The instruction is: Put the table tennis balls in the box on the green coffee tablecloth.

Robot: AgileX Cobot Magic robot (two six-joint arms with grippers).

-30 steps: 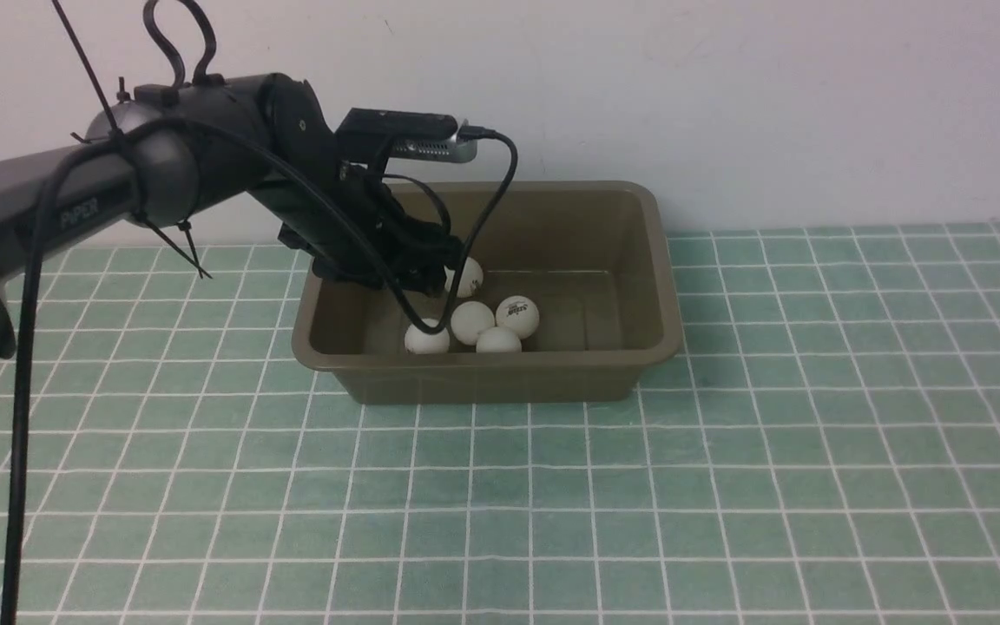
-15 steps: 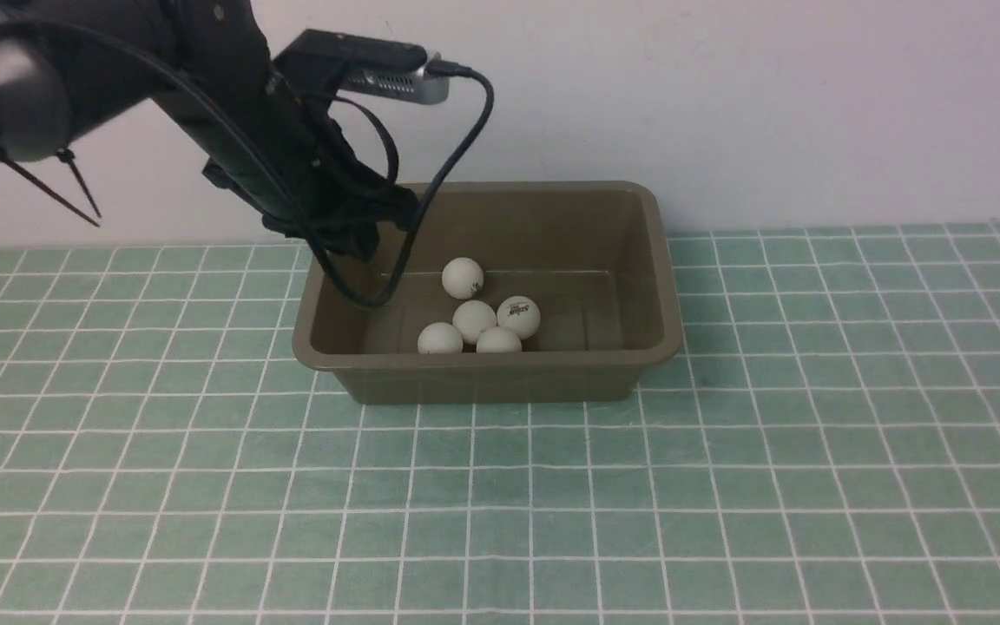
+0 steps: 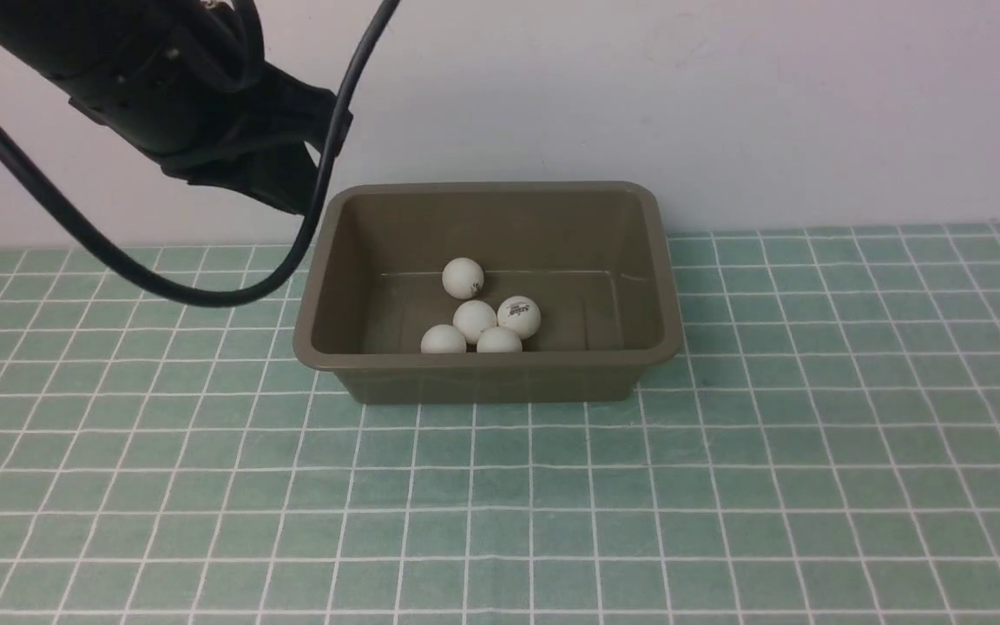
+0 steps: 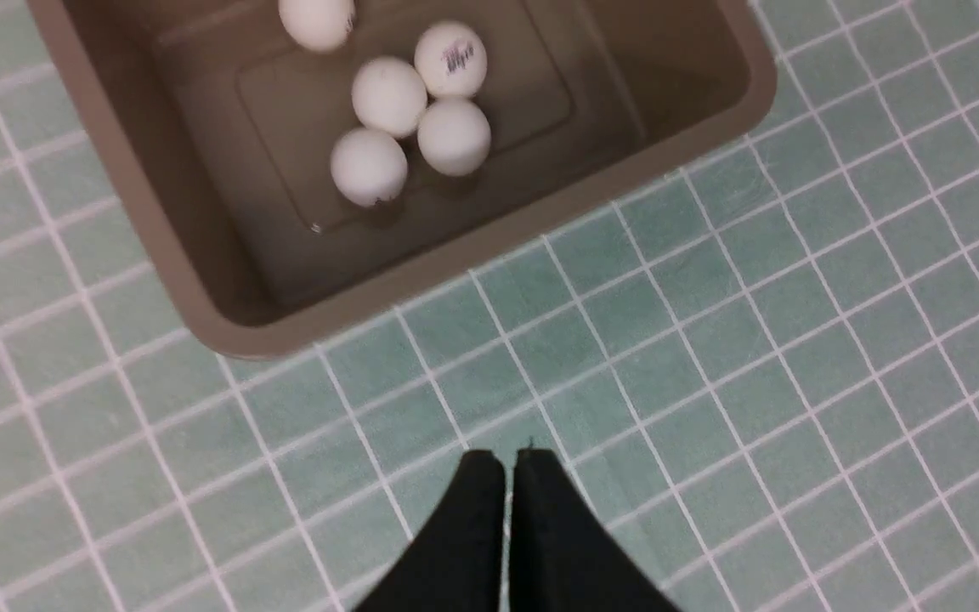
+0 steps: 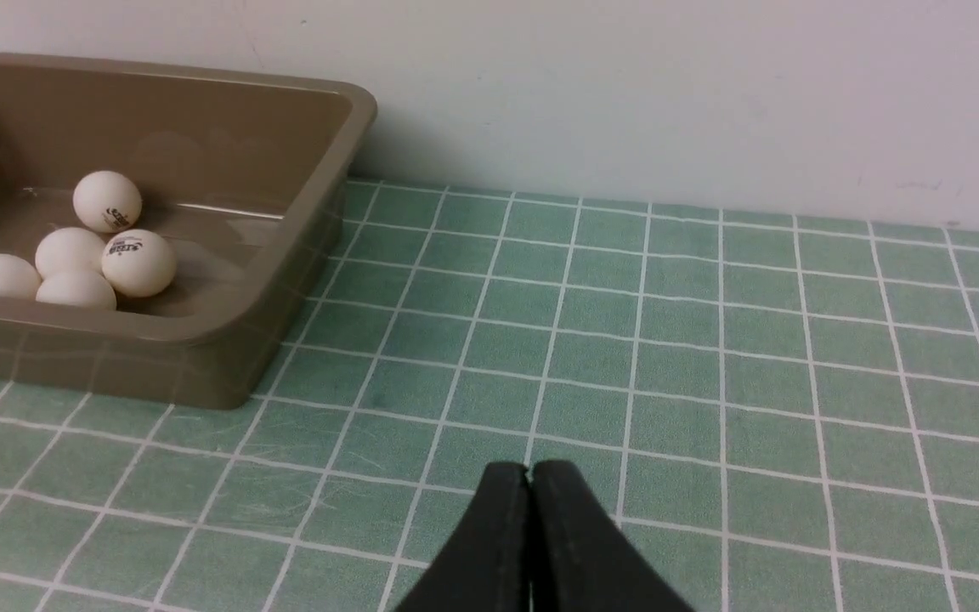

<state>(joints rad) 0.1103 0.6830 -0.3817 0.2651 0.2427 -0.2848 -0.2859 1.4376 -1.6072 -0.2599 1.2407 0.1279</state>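
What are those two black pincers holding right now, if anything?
Nothing. The left pincer and right pincer are both shut and empty; all five balls lie in the box.

My left arm point(image 3: 161, 95) is black and bulky, a thick black cable point(image 3: 118, 260) loops under it, and my gripper fingers point(image 4: 540, 544) are black and pointy.
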